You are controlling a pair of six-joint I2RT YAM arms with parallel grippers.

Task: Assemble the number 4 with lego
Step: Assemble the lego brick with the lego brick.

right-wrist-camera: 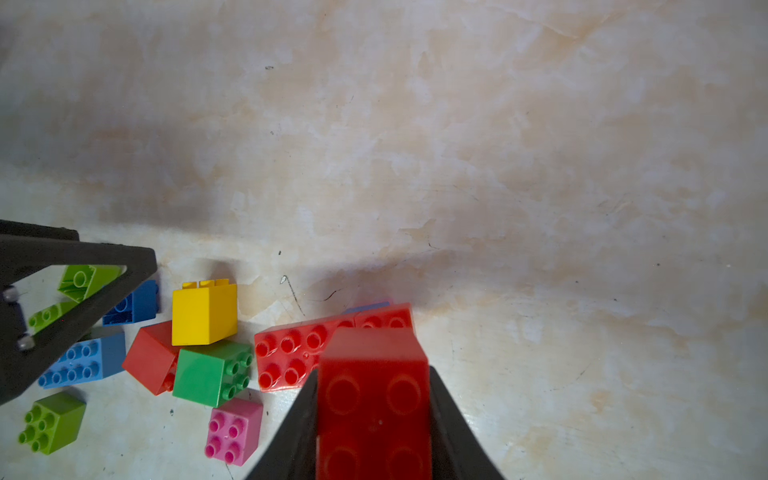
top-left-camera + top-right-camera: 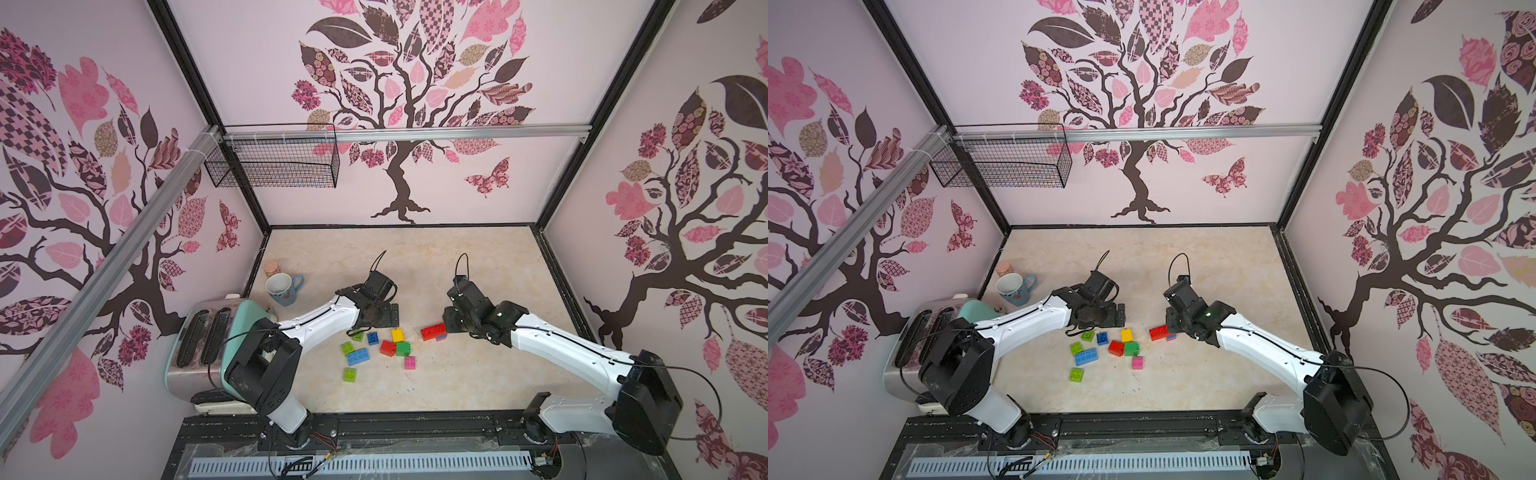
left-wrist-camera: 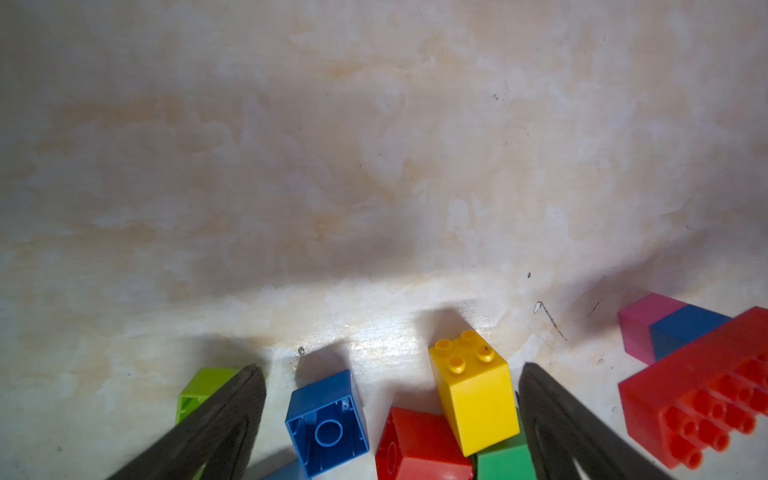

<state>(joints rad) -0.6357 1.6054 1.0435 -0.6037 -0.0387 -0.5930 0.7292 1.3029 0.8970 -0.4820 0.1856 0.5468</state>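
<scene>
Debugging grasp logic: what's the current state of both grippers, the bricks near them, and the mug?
left gripper: open, empty.
right gripper: shut on red brick.
red brick: held, studded side facing the wrist camera.
long red brick: on the table, free.
yellow brick: on its side.
blue brick: upside down, hollow showing.
green brick: on its side.
mug: upright.

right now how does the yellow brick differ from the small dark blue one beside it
The yellow brick lies on its side; the dark blue brick lies upside down, hollow underside showing. Yellow sits against the green brick; blue sits clear of it. Both are small square bricks on the table.
</scene>
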